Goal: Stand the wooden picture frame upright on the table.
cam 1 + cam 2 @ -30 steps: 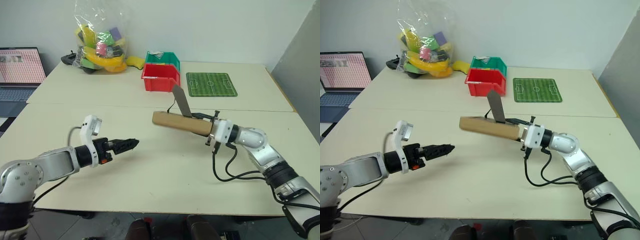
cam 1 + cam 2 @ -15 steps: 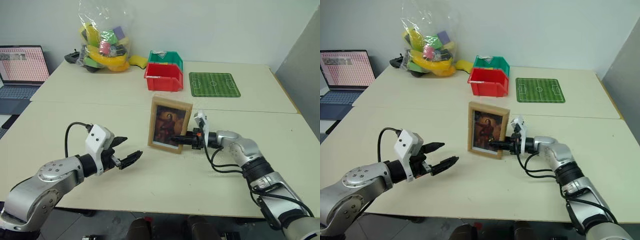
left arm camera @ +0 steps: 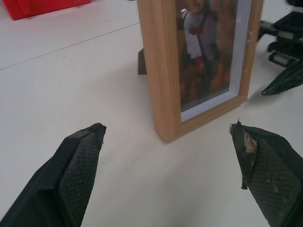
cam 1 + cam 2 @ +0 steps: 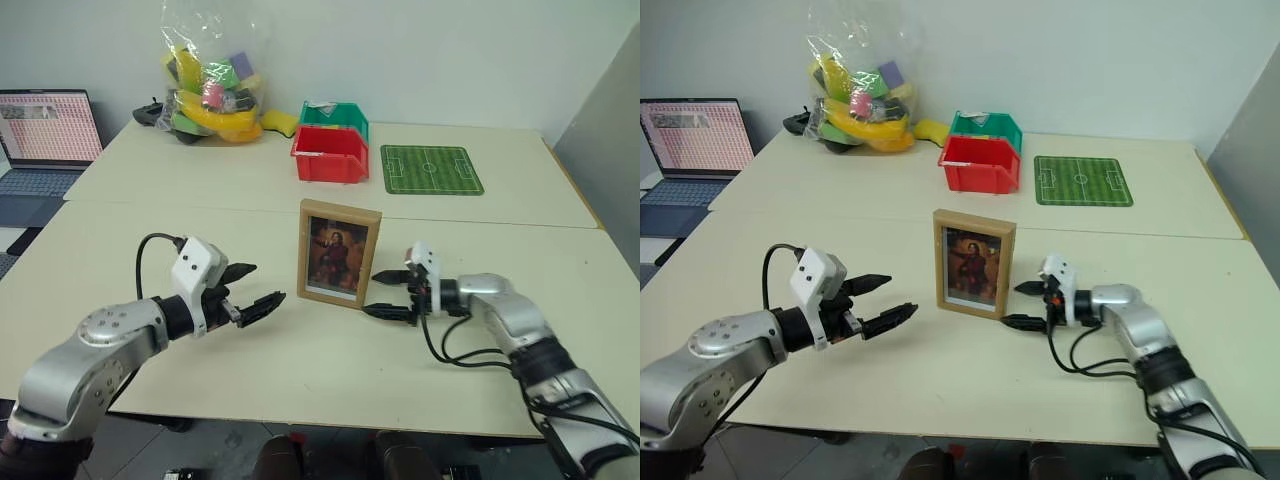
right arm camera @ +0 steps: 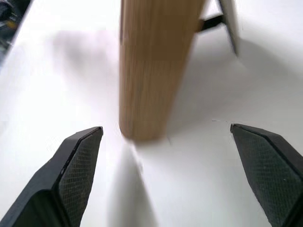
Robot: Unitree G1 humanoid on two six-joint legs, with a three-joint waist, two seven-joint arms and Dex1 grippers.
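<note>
The cream counter (image 4: 300, 370) carries the wooden picture frame (image 4: 339, 252), standing upright mid-counter on its fold-out stand. The right end effector (image 4: 392, 294), released and spread, sits just beside it; the left end effector (image 4: 252, 291) hangs spread nearby. Placement looks done; next, withdraw without nudging it.

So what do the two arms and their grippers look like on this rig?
Both arms are rounded silver-grey metal segments with black joint bands. Each wrist carries a small white box-shaped module and a loose black cable looping back along the forearm. The left gripper and right gripper each have two black tapered fingers with a fine cross-hatched pad texture.
</note>
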